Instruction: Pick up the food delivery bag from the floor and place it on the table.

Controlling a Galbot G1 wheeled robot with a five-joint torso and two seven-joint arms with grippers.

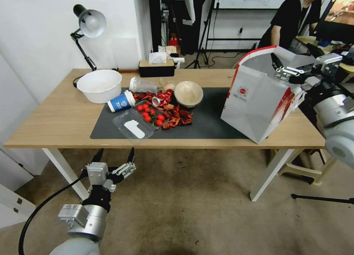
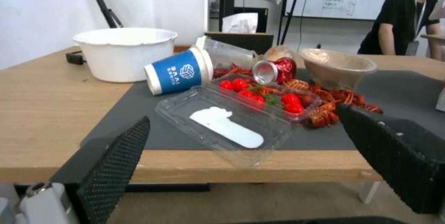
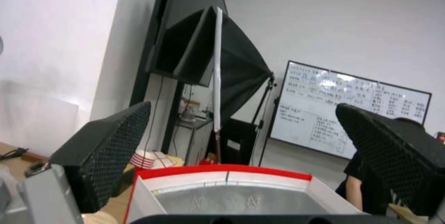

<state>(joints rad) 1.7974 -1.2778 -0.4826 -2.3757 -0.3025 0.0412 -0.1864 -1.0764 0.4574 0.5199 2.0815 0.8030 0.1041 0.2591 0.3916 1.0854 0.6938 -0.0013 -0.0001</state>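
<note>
Head view: food delivery bag (image 1: 258, 100) on table (image 1: 48, 118), right gripper (image 1: 293, 61) spread above.

The left tool (image 2: 241, 147) is seen spread wide, its textured fingers (image 2: 116, 161) framing the table (image 2: 46, 102) edge. On the dark mat (image 2: 398, 88) a tipped blue cup (image 2: 178, 72), a clear tray of tomatoes (image 2: 232, 119), a red can (image 2: 273, 71) and two bowls are shown.
</note>
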